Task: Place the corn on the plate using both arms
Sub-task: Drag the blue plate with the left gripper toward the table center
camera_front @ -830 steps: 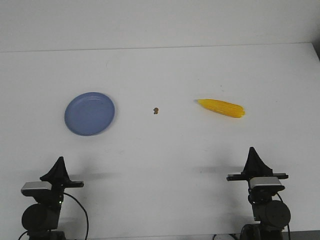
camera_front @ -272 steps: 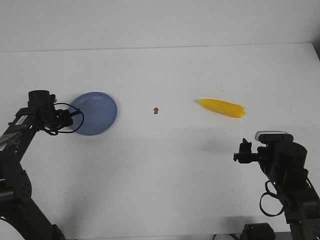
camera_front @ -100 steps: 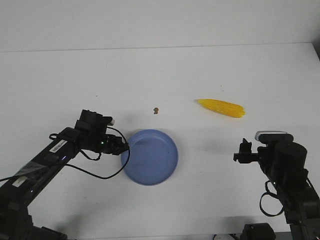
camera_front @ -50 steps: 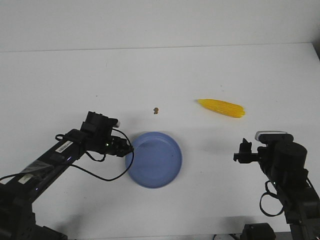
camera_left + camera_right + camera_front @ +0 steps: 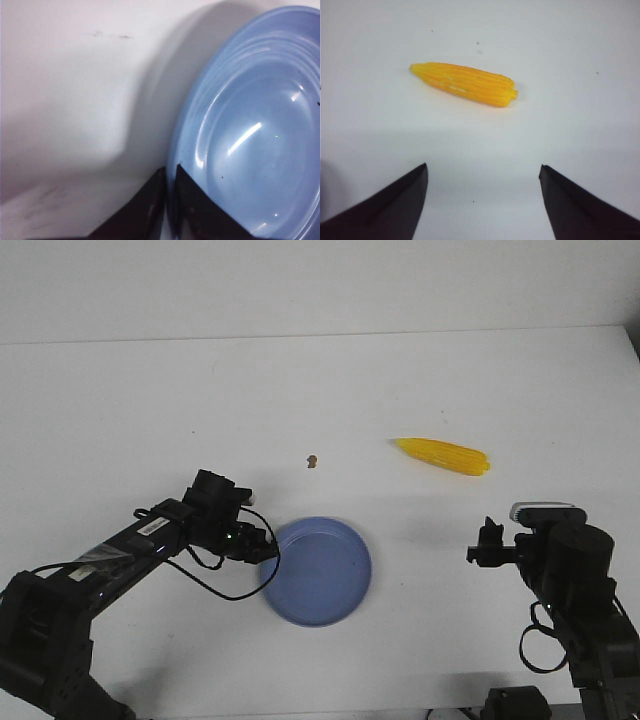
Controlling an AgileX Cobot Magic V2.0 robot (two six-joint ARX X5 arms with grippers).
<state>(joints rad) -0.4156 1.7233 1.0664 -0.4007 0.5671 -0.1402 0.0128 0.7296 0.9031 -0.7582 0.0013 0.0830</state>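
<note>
The light-blue plate [image 5: 322,572] lies near the table's front middle. My left gripper [image 5: 268,554] is shut on the plate's left rim; in the left wrist view the gripper [image 5: 170,169] has its jaws pinched on the rim of the plate [image 5: 250,130]. The yellow corn [image 5: 443,455] lies on the table at the right, its pointed end to the left. My right gripper [image 5: 487,540] hovers in front of the corn, open and empty. In the right wrist view the corn [image 5: 464,83] lies ahead of the open gripper [image 5: 483,169], well apart from it.
A tiny brown speck [image 5: 312,460] lies on the white table [image 5: 320,390] behind the plate. The table's far edge runs across the back, with a white wall behind it.
My left gripper has dragged the plate from the far left to the front middle, still sliding right over the last second. The right arm has risen a little, turned and opened its gripper; the corn has stayed still.
</note>
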